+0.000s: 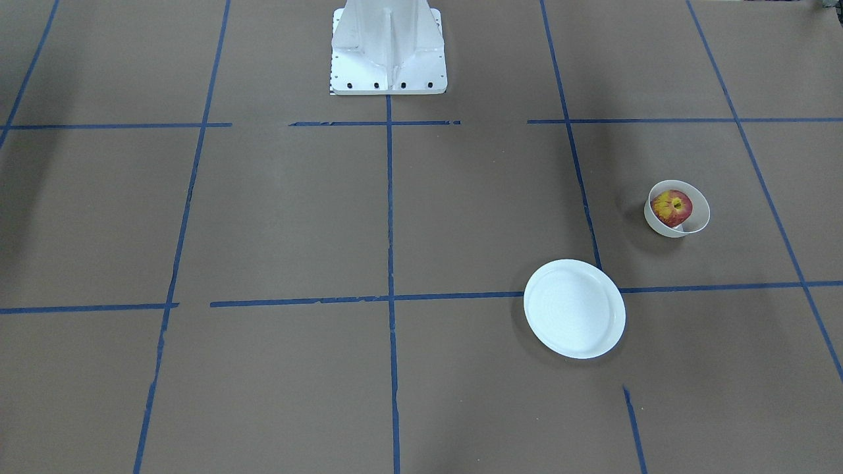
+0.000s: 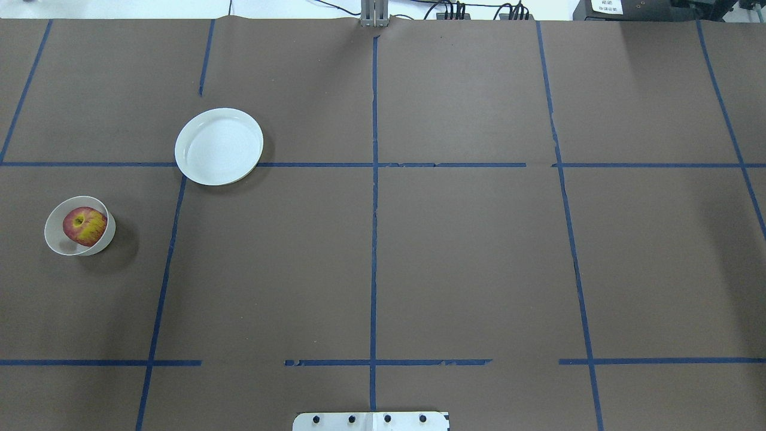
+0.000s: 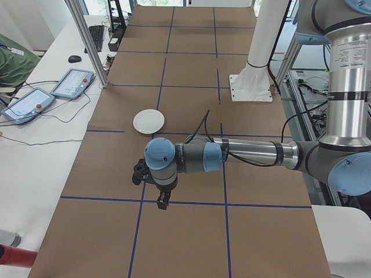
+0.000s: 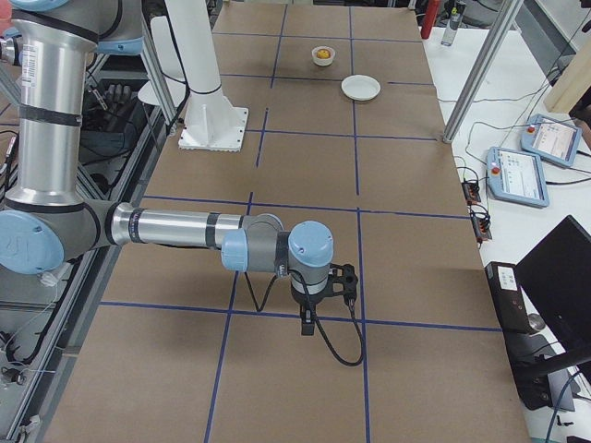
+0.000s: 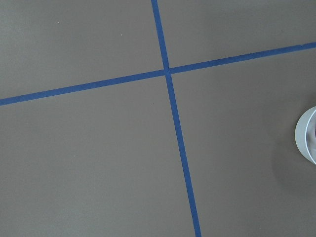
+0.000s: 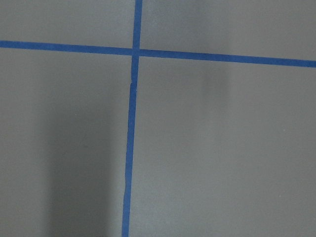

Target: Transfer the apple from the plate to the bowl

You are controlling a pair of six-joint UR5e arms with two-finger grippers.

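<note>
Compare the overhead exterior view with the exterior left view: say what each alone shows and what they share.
Only overhead exterior: the apple sitting in the bowl. Only exterior left: the left arm stretched over the table, and two teach pendants on the side bench. Both: the bare white plate and the blue-taped brown table.

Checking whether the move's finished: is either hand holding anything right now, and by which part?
Nothing. The apple sits in the bowl, the plate is bare, and the left hand and right hand touch none of them.
</note>
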